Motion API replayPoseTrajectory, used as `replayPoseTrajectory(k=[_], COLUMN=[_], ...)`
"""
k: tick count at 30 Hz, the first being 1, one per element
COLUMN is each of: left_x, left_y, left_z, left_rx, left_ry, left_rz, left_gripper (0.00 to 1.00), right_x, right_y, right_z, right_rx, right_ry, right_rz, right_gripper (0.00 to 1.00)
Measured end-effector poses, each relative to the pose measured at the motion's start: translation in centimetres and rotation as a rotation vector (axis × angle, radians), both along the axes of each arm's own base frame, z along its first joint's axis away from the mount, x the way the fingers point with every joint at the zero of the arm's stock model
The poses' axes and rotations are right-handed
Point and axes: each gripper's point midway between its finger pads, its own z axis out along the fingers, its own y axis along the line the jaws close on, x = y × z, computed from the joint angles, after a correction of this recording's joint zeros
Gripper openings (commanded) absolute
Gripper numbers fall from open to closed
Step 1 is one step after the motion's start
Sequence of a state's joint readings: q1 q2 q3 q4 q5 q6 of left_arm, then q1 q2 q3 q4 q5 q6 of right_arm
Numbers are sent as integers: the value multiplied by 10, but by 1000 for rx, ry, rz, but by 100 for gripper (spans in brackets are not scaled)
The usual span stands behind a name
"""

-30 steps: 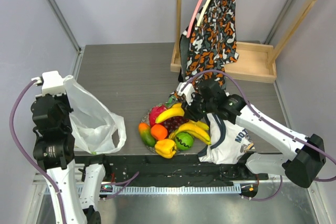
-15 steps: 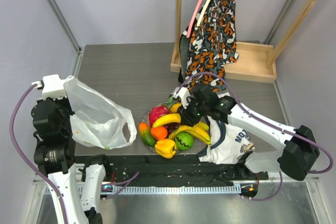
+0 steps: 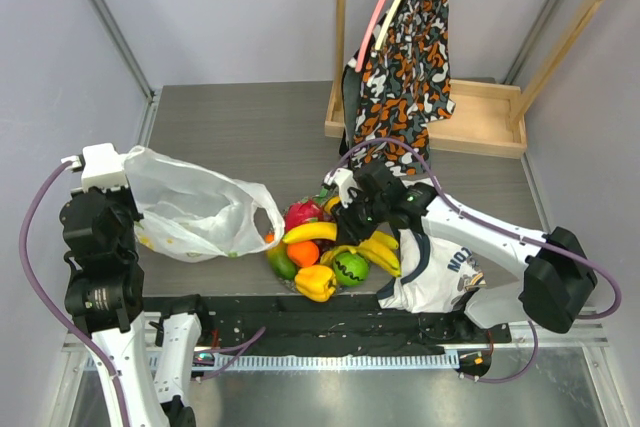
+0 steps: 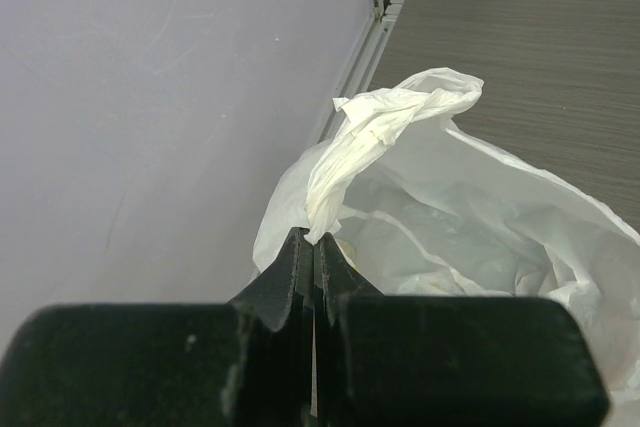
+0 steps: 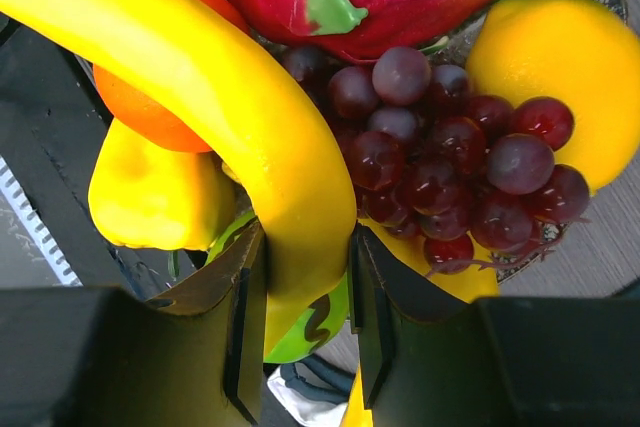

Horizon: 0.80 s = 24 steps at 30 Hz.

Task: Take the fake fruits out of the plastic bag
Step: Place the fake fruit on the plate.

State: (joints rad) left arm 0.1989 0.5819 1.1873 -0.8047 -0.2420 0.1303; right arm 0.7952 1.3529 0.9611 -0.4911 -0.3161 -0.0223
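White plastic bag [image 3: 195,215] hung slack over desk [image 3: 240,137], handle pinched in closed left pincer [image 4: 313,247]. Right pincer [image 5: 305,287] gripped a banana [image 5: 220,117] above the fruit heap [image 3: 320,252] beside bag mouth. Emptying looked nearly done; next move called for setting banana down

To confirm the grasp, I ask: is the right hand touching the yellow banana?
Touching. The right wrist view shows the banana pinched between both fingers of the right hand, with no gap on either side.

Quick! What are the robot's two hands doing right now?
Left gripper: closed, pinching a twisted bit of the plastic bag.
Right gripper: fingers closed around a yellow banana.
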Motion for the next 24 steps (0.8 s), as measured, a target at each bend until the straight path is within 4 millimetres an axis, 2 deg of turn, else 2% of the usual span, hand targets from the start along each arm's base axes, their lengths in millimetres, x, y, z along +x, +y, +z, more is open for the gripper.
replayPoseTrajectory(k=[2, 3, 4, 5, 6, 7, 8, 10, 11, 12, 14, 19, 21, 24], left_x=[0, 0, 0, 0, 1, 1, 1, 2, 2, 3, 5, 15, 19, 23], left_y=[0, 0, 0, -1, -1, -2, -2, -4, -5, -6, -7, -19, -28, -42], left_z=[0, 0, 0, 0, 0, 0, 0, 0, 0, -1, -2, -1, 4, 16], left_rx=[0, -1, 0, -1, -2, 0, -3, -6, -10, -16, -27, -54, -65, -79], left_ry=[0, 0, 0, 0, 0, 2, 0, 0, -2, -3, -2, 4, 3, -7], left_rz=[0, -1, -3, -6, -8, -12, -15, -23, -27, -31, -40, -115, -166, -246], left_gripper=[12, 15, 19, 31, 36, 41, 56, 66, 76, 81, 100, 100, 100, 100], right_x=[0, 0, 0, -1, -2, -3, -3, -2, -1, 1, 5, 25, 34, 56], right_y=[1, 1, 1, 2, 2, 2, 3, 4, 5, 6, 10, 7, -3, -27], right_z=[-2, -3, -3, -3, -2, -2, 0, 6, 11, 16, 32, 65, 72, 78], right_rx=[-2, -1, 1, 3, 5, 6, 7, 10, 14, 19, 32, 34, 15, -55], right_ry=[8, 13, 17, 23, 28, 30, 34, 30, 25, 17, -6, -99, -141, -222], right_rz=[-5, -8, -10, -12, -13, -8, -7, -3, -1, 1, 6, -46, -101, -246], right_gripper=[50, 69, 80, 92, 99, 99, 99, 100, 99, 100, 100, 100, 100, 100])
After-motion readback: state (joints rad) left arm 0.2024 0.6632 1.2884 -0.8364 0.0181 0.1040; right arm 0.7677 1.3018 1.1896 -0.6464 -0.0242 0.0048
